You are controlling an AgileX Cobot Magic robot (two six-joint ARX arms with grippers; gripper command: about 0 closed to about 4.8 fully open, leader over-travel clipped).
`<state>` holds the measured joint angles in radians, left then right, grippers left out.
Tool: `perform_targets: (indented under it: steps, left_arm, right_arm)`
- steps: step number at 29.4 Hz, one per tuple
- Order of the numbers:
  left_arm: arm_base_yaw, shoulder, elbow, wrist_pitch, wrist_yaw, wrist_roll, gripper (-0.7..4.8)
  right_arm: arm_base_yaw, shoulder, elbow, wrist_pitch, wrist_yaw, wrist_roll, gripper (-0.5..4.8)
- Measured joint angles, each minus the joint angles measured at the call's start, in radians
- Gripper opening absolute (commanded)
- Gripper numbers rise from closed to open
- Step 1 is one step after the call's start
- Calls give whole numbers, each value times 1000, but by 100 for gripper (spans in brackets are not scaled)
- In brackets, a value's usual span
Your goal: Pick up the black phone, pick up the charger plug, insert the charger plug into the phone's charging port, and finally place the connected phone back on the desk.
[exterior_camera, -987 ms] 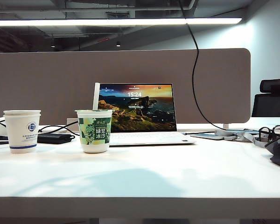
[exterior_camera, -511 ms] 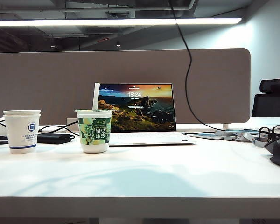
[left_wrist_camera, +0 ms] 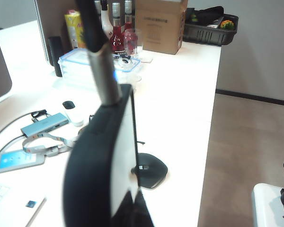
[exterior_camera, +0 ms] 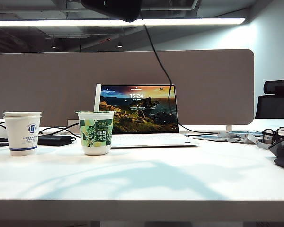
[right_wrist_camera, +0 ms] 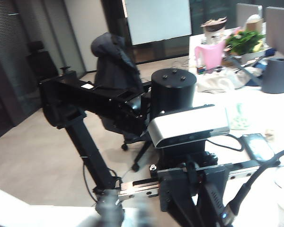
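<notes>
With your left tool (left_wrist_camera: 128,213) clamped on the black phone (left_wrist_camera: 102,161) high above the tabletop (exterior_camera: 142,182), the charger plug (left_wrist_camera: 105,75) at its top edge, and the right tool (right_wrist_camera: 116,210) close by slightly open, whether closing or not I cannot tell, the drag of the hanging cable (exterior_camera: 157,57) could lever the plug out.

Ext view: grey-beige divider panel (exterior_camera: 123,85) spans mid frame behind white counter (exterior_camera: 142,179). Long ceiling strip light (exterior_camera: 118,22) across top, lit; dark exposed ceiling above. Black office chair (exterior_camera: 276,99) at right edge, pale wall behind. L wrist view: brown-grey floor (left_wrist_camera: 241,156) lower right.
</notes>
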<state>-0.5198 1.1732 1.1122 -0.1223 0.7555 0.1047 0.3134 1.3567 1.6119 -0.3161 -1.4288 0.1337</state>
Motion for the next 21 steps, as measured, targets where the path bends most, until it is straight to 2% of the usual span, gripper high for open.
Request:
perform_targets:
  steps: [4,7,9,13,16,18,21]
  left_arm:
    - [-36,68,0,69,-19,-60,-6]
    - [-76,138,0,121,-58,-130,-6]
    - [-97,200,0,157,-71,-138,-6]
    - [-125,330,0,209,-71,-148,-6]
    - [-134,419,0,241,-71,-194,-6]
    - [-142,472,0,278,-93,-230,-6]
    - [-169,518,0,318,-196,-237,-6]
  right_arm:
    - [-26,-30,0,-3,126,-20,-2]
    - [-68,-55,2,-3,307,-26,-1]
    - [-80,-57,2,-12,394,-26,-1]
    - [-94,-83,2,-13,434,-27,-2]
    - [-92,-88,2,-20,466,-27,-2]
    - [-92,-109,2,-57,598,-29,-2]
    - [-93,-145,2,-111,779,-30,-2]
